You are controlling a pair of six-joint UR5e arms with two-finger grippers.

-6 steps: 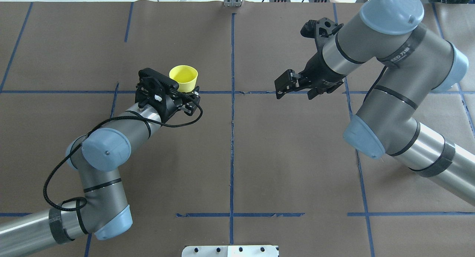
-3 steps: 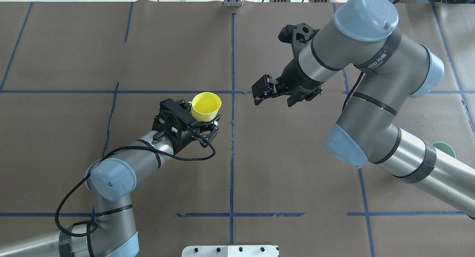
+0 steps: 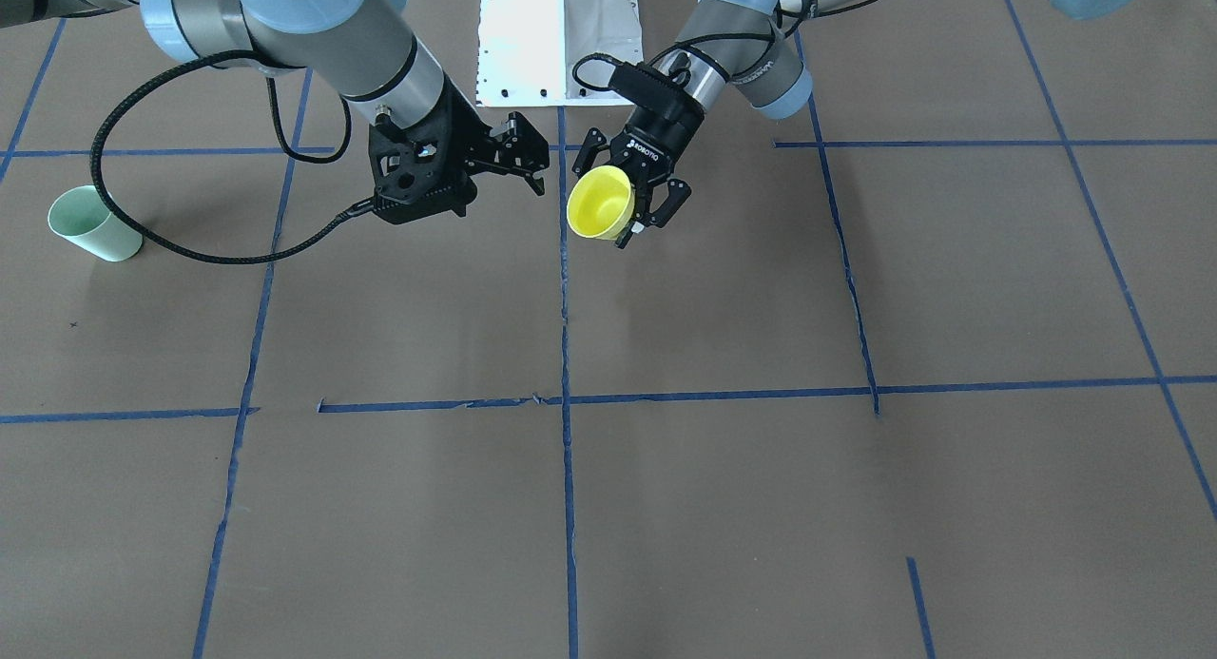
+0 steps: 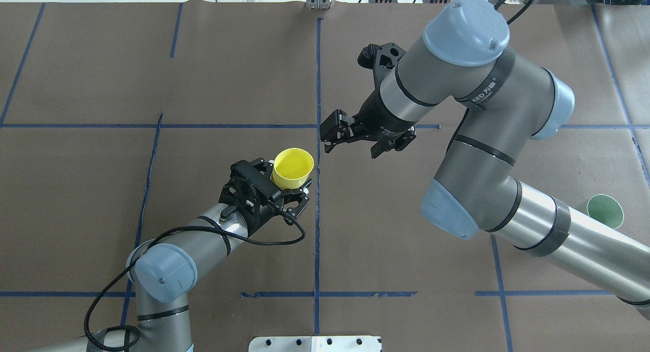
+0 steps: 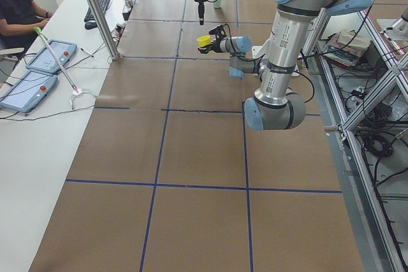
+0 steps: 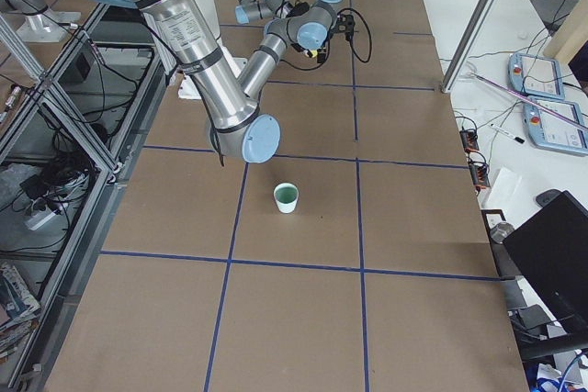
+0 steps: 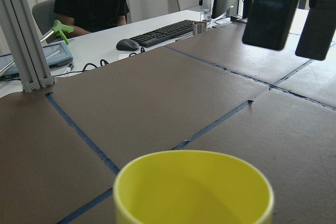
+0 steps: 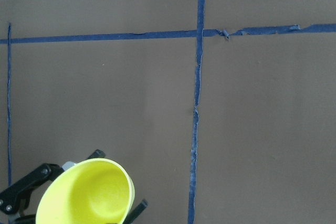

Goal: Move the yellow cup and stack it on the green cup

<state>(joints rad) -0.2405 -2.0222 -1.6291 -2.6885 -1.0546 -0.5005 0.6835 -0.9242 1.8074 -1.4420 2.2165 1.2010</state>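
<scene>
The yellow cup (image 4: 293, 166) is held off the table by my left gripper (image 4: 290, 183), which is shut on its lower part, mouth tilted up, just left of the centre tape line. It also shows in the front view (image 3: 601, 201), the left wrist view (image 7: 194, 192) and the right wrist view (image 8: 86, 195). My right gripper (image 4: 331, 136) is open and empty, a short gap to the right of and beyond the cup, fingers pointing toward it. The green cup (image 4: 604, 211) stands upright on the table far to my right, partly behind the right arm; it also shows in the front view (image 3: 93, 223).
Brown paper with blue tape lines (image 4: 318, 215) covers the table. The white base plate (image 3: 556, 41) sits at the robot's edge. A loose black cable (image 3: 171, 241) hangs from the right wrist. A person and a keyboard (image 7: 163, 31) are at a side desk.
My left arm has carried the yellow cup right and toward the robot, near the centre line. My right arm has swung left toward it, uncovering the green cup.
</scene>
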